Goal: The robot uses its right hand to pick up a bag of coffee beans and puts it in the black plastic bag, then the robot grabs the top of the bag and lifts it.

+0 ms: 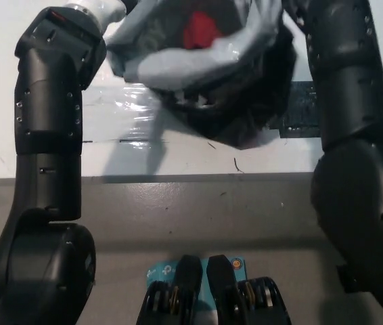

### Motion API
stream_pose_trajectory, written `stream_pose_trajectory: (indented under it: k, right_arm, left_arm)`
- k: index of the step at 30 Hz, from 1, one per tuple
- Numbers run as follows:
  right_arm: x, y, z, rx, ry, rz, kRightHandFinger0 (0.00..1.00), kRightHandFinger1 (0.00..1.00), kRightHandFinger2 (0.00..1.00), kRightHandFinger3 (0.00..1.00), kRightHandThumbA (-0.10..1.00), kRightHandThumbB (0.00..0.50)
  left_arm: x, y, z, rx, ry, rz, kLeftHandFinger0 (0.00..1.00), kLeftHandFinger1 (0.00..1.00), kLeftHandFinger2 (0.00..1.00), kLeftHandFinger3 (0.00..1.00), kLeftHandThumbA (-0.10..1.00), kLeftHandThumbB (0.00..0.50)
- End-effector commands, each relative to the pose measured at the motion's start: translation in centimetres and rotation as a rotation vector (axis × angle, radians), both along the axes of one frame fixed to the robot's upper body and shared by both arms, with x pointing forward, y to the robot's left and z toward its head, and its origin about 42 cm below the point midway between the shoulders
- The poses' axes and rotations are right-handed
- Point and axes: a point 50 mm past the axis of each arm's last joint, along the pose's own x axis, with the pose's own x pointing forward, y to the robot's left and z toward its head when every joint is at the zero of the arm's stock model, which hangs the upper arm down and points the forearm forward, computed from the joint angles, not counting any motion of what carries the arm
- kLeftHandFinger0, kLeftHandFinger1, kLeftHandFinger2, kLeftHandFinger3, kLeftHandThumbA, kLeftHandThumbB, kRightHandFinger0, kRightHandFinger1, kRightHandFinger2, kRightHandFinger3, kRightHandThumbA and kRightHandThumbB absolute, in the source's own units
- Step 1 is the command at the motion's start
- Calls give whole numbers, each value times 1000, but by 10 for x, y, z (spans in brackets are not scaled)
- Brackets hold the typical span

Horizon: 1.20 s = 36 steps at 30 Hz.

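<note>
The black plastic bag hangs above the white table, its mouth pulled wide and its grey lining showing. A red coffee bean bag sits inside it, partly hidden by the lining. My white left hand is at the top edge by the bag's left rim, and only its base shows. My black right hand is at the bag's right rim, mostly cut off by the picture's top. Both arms are raised high.
A dark flat mat lies on the table behind the bag's lower right side. The table's front edge runs across the middle, with grey floor below it. A glossy patch shines on the table at the left.
</note>
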Motion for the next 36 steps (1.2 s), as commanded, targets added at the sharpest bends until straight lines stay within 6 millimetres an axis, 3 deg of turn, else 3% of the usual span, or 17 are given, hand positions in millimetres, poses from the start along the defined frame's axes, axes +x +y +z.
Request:
stream_pose_trajectory:
  k: [1,11,14,15,16,18,21,25,26,27,28,29,30,31,32,34,36]
  right_arm:
    - [-76,10,221,210,-457,178,0,218,750,1000,-100,24]
    - [-88,-3,272,142,-438,131,0,117,673,1000,-100,6]
    - [-96,-3,290,102,-453,110,0,114,686,1000,-100,21]
    - [-98,-2,293,93,-454,106,0,116,698,1000,-100,13]
    - [-100,-2,297,82,-462,107,0,135,732,1000,-100,16]
    - [-100,-3,296,74,-468,104,0,146,756,1000,-100,7]
    - [-96,-3,291,48,-472,94,0,149,741,1000,-100,0]
    - [-90,1,283,39,-452,113,0,180,709,1000,-100,10]
    - [-89,2,280,42,-446,117,0,182,707,1000,-100,11]
    - [-86,3,275,53,-434,125,0,193,706,1000,-100,16]
    - [-85,3,273,56,-430,126,0,202,711,1000,-100,15]
    - [-85,5,271,53,-426,121,0,220,733,1000,-100,22]
    - [-84,6,269,50,-425,117,0,220,733,1000,-100,22]
    - [-83,7,266,34,-429,110,0,219,756,1000,-100,10]
    - [-83,8,264,23,-432,106,0,218,756,1000,-100,9]
    - [-80,9,259,11,-434,102,0,216,756,1000,-100,7]
    - [-77,11,251,15,-419,105,0,221,764,1000,-100,11]
  left_arm:
    - [-25,-9,75,8,-147,-80,0,0,163,1000,-100,91]
    - [-30,-10,54,58,-151,-79,0,0,161,1000,-100,107]
    - [-37,-13,52,125,-211,-90,0,0,118,1000,-91,60]
    - [-39,-14,51,141,-228,-99,0,0,107,843,-74,62]
    - [-43,-16,46,157,-246,-115,0,1,121,877,-26,65]
    - [-46,-17,43,162,-245,-120,0,0,124,907,-28,60]
    - [-49,-17,37,163,-237,-127,0,2,158,821,-9,45]
    - [-51,-4,31,153,-234,-124,0,15,198,990,-16,59]
    - [-52,1,30,155,-231,-111,0,14,206,804,2,75]
    - [-52,18,32,160,-238,-58,0,46,218,533,116,132]
    - [-52,25,33,158,-246,-40,0,48,224,512,146,146]
    - [-55,41,38,174,-295,-3,114,177,342,587,289,168]
    - [-58,49,41,188,-325,16,114,177,342,587,289,168]
    - [-65,64,52,245,-411,67,584,677,751,885,565,259]
    - [-70,73,60,289,-469,100,720,731,798,929,636,259]
    - [-82,89,83,378,-579,153,1000,996,1000,1000,816,311]
    - [-106,115,128,447,-728,200,1000,1000,1000,1000,871,377]
